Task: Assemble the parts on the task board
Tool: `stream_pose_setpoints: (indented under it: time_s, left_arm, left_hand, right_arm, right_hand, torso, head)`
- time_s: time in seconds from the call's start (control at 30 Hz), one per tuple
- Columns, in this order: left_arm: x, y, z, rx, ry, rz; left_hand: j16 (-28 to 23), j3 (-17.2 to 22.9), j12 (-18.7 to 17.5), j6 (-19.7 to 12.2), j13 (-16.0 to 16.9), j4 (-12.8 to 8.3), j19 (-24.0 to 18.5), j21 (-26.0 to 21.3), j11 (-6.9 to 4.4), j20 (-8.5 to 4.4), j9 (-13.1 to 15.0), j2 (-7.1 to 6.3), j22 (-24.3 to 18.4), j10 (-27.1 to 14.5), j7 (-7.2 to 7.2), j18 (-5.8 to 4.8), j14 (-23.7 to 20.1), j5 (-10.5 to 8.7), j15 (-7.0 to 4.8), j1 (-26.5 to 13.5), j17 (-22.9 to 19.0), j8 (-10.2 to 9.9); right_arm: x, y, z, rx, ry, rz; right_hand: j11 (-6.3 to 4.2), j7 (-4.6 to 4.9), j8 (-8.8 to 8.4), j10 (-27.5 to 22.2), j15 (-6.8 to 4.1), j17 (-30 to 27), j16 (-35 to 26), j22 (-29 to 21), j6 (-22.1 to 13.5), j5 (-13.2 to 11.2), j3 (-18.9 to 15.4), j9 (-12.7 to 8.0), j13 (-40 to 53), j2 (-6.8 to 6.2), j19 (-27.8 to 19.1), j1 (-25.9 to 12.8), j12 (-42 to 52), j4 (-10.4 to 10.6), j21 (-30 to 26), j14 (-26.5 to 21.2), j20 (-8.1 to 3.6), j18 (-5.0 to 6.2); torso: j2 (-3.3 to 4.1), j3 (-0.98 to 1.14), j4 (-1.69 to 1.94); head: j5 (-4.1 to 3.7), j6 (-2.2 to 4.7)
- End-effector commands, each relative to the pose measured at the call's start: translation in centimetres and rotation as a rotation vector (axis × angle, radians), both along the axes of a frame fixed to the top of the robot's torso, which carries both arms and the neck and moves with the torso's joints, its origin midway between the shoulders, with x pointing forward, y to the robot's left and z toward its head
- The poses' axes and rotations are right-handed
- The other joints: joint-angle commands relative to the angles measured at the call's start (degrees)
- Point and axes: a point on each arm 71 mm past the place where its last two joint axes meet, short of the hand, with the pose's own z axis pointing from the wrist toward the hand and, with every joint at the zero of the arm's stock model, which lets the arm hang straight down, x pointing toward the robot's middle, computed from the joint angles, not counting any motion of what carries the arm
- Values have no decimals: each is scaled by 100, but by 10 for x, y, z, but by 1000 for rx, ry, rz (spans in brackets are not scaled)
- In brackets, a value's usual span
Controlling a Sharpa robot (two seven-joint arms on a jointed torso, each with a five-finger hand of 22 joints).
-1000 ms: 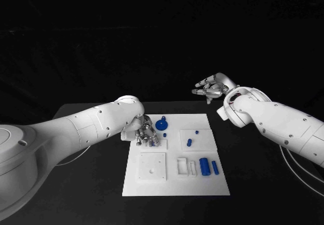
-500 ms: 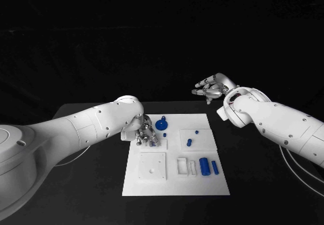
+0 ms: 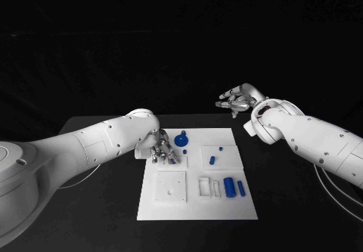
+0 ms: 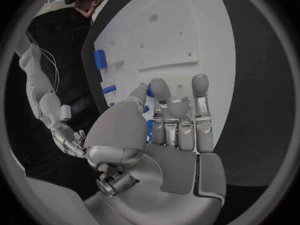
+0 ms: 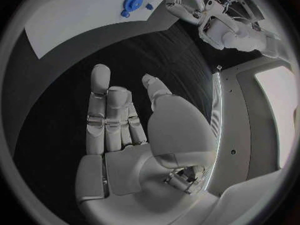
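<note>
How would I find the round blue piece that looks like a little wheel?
Look at the white task board in the middle of the black table. Go to its far edge, just past the left hand that hangs over the board. The round blue part sits there; it is wide and disc-shaped, while the other blue pieces are thick or thin sticks or tiny dots.

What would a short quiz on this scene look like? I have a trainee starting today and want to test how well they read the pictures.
1. True or false: the right hand is holding a blue part above the board.
2. Which hand is down at the white board? A) left B) right C) both
3. Fill in: the round blue part lies near the board's ___ edge, far or near from the robot.

Key
1. False: the right hand is raised beyond the board's far right corner and holds nothing.
2. A: the left hand is at the board's far left part, beside the round blue part.
3. Far.
</note>
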Motion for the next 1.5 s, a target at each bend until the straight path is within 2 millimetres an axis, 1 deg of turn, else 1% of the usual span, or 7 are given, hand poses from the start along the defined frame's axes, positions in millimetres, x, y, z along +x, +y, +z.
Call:
stream_pose_setpoints:
  time_s: [0.03,0.3,0.5,0.53,1.27,1.37,1.5]
  left_arm:
    - [2,0,1,-18,-35,20]
    - [1,4,1,-27,-46,28]
    - [-1,6,1,-33,-42,20]
    - [-2,6,1,-34,-40,18]
    - [-5,8,4,-102,-79,47]
    - [-5,11,9,-132,-100,64]
    - [-9,15,16,-164,-123,75]
  left_hand:
    - [-39,3,-31,-9,22,60,14,-35,2,-35,1,-82,108,239,16,-78,-42,-33,-7,-12,-25,-6]
    - [-65,76,-92,-15,75,198,10,-66,10,-44,17,-216,110,237,25,-94,-67,-256,-6,0,-74,-5]
    - [-51,139,-98,31,106,502,10,-76,11,-51,47,-489,111,241,29,-102,-71,-471,-8,23,-62,-2]
    - [-51,147,-109,44,106,661,8,-76,8,-70,51,-578,113,243,30,-119,-74,-483,-17,78,-54,-6]
    - [-204,57,-241,-71,70,787,-44,-138,39,-127,15,-648,92,186,73,-178,-181,-494,-21,76,-165,-24]
    - [-308,38,-408,-409,33,795,-131,-248,68,-135,-165,-607,63,47,168,-222,-319,-493,16,46,-209,-58]
    - [-280,37,-423,-655,21,764,-114,-319,126,-147,-915,-608,65,65,266,-254,-335,-493,34,35,-248,-41]
  right_arm:
    - [0,1,0,-4,-1,13]
    - [-1,-1,-1,-4,2,10]
    - [-1,-3,-2,-5,4,7]
    - [-2,-3,-3,-5,5,7]
    - [-3,-6,-6,-4,10,3]
    - [-3,-8,-6,-5,9,-1]
    - [-3,-11,-6,-5,7,-7]
  right_hand:
    - [-11,7,-19,-26,6,-5,-20,0,-37,30,-7,-3,-4,-3,198,-53,15,4,-26,-43,12,95]
    - [-10,9,-20,-26,8,-6,-22,-1,-68,31,-15,-4,-6,-7,200,-50,14,10,-27,-45,14,96]
    - [-10,9,-20,-26,8,-6,-22,-1,-68,31,-15,-4,-6,-7,200,-50,14,10,-27,-45,14,96]
    - [-10,9,-20,-26,8,-6,-22,-1,-68,31,-15,-4,-6,-7,200,-50,14,10,-27,-45,14,96]
    - [-10,9,-20,-26,8,-6,-22,-1,-68,31,-15,-4,-6,-7,200,-50,14,10,-27,-45,14,96]
    - [-9,10,-20,-23,8,-5,-20,-3,-82,35,-29,-4,-12,-7,201,-42,15,37,-25,-42,14,98]
    - [-9,10,-20,-23,8,-5,-20,-3,-82,35,-29,-4,-12,-7,201,-42,15,37,-25,-42,14,98]
  torso:
    - [4,1,-1]
    - [0,3,1]
    - [-6,3,7]
    - [-4,3,6]
    - [1,8,-2]
    - [-3,13,9]
    - [-12,12,26]
  head:
    - [2,5]
    - [0,4]
    - [3,8]
    - [7,12]
    - [46,51]
    - [33,61]
    - [20,69]
